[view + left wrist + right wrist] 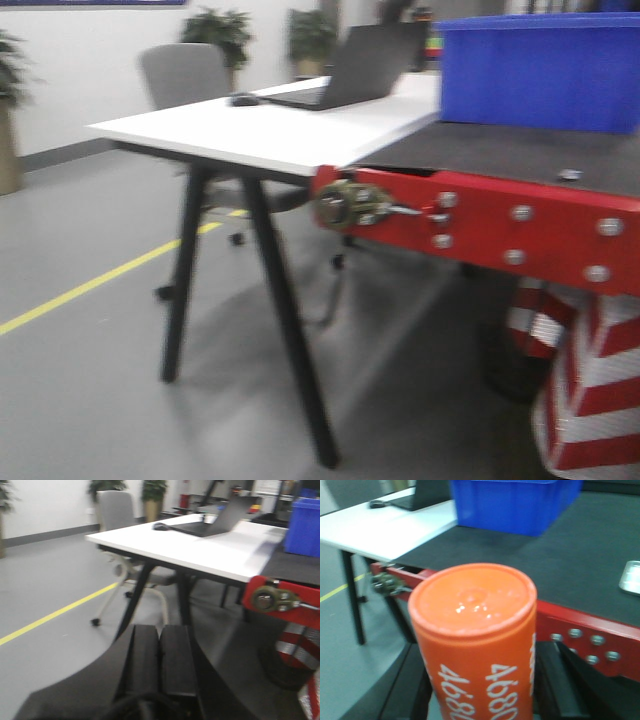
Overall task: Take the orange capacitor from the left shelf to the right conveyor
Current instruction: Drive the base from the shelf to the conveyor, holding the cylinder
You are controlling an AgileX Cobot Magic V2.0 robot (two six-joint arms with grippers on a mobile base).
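Observation:
The orange capacitor (477, 640), an orange cylinder printed with white "4680", fills the right wrist view. My right gripper (480, 690) is shut on it, a black finger on each side, holding it in front of the right conveyor. That conveyor has a dark grey belt (540, 555) and a red front frame (590, 630), and also shows in the front view as the belt (500, 155) and the red frame (500, 225). In the left wrist view my left gripper (160, 645) is shut on nothing, over the floor. The left shelf is out of view.
A blue bin (545, 70) stands on the belt, and a small metal tray (631, 577) lies at its right. A white table (260, 125) with black legs, a laptop (355, 70) and a chair (185, 75) stand left of the conveyor. A red-white striped barrier (590, 390) is below the frame.

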